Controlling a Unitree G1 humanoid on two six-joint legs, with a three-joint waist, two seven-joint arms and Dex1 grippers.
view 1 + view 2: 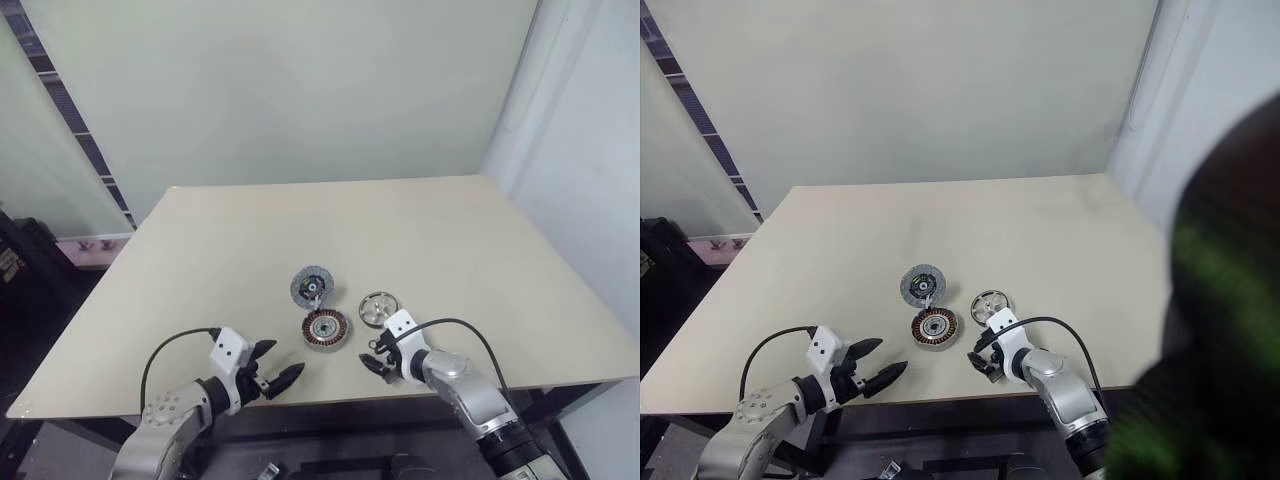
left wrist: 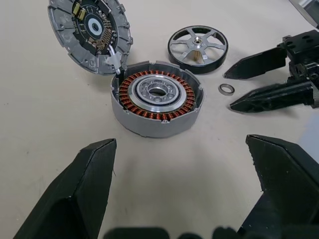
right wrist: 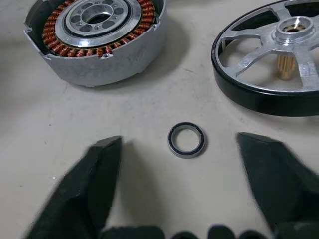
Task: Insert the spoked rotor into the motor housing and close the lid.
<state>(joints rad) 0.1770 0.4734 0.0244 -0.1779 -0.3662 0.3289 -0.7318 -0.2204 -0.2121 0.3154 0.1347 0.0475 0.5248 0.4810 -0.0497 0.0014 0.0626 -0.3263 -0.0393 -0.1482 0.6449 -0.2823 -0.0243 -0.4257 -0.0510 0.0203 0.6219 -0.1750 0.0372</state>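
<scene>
Pale green walls stand behind a beige rectangular desk (image 1: 250, 240) that carries all the parts near its front edge. Middle of the group is the motor housing (image 2: 157, 103), a squat silver-grey ring with copper-brown windings round its inside and a bright bearing seat at the centre, lying flat with its open side up. Just beyond it, and touching its rim in the left wrist view, the lid (image 2: 90, 33) leans tilted, a flat round dark grey disc with a speckled rim, small gold parts on its face and a light hub. To the housing's right and apart from it lies the spoked rotor (image 3: 269, 64), a shiny silver metal wheel with radial spokes, a black outer band and a small brass-toothed hub. A tiny thin metal ring (image 3: 186, 140) lies flat on the desk between housing and rotor.

The right end effector (image 3: 179, 164) sits low at the desk, its two black fingers spread wide to either side of the tiny ring without touching it, holding nothing. The left end effector (image 1: 274, 372) hangs near the front edge, left of the housing, fingers spread wide and empty.
</scene>
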